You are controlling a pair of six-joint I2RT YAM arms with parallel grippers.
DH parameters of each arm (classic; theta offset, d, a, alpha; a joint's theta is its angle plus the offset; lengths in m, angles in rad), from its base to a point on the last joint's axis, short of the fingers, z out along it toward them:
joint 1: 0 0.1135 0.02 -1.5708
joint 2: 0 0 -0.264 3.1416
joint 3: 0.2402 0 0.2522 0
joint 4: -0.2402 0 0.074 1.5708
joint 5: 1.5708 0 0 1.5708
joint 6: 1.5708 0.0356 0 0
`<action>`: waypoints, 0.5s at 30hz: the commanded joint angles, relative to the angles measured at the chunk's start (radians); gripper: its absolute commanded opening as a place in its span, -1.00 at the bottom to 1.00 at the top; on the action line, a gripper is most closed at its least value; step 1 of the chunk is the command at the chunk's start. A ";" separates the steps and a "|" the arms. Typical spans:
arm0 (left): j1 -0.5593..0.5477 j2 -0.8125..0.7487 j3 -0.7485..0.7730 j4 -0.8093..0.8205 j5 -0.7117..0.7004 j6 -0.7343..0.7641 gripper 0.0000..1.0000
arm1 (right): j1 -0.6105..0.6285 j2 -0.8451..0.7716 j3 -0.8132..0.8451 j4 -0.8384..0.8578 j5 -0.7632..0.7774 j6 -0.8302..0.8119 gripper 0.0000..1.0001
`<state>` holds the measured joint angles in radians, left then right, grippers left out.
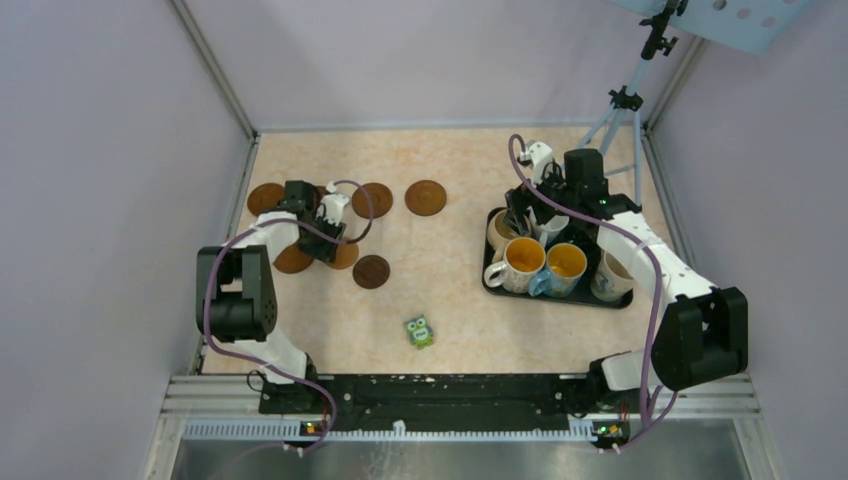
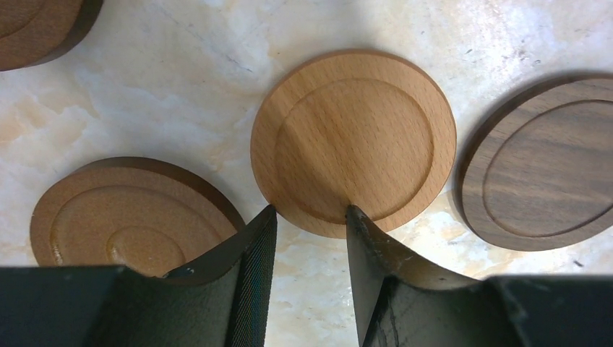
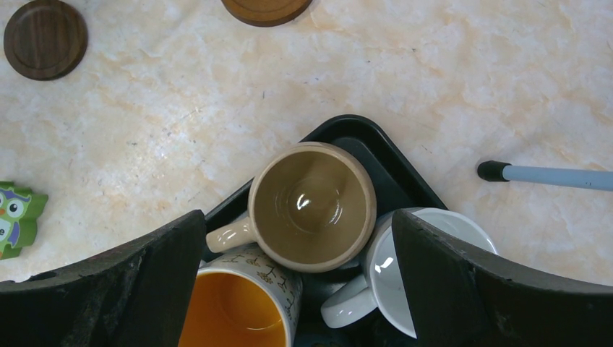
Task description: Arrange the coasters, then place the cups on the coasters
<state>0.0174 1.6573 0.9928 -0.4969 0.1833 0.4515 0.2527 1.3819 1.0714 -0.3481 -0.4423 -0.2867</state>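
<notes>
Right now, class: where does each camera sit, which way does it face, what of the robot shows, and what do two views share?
Top external: high behind the robot, facing down on the table; left arm and right arm show.
Left wrist: on the left arm, facing down at a tan coaster; left gripper shows.
Right wrist: over the black tray, facing a beige mug; right gripper shows.
Shared: green owl figure, top and right wrist.

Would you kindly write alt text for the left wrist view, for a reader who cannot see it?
A light wooden coaster lies flat on the marbled table, the left tool's two dark fingertips parted at its near rim. A darker coaster lies to its right, a mid-brown one to its left, and another at the top-left corner.
</notes>
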 commanded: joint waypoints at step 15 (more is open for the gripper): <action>-0.011 -0.024 0.010 -0.061 0.092 -0.002 0.04 | -0.006 -0.013 0.013 0.014 -0.018 0.000 0.97</action>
<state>0.0105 1.6581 0.9928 -0.5438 0.2501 0.4538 0.2527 1.3819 1.0714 -0.3481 -0.4423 -0.2867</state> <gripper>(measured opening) 0.500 0.985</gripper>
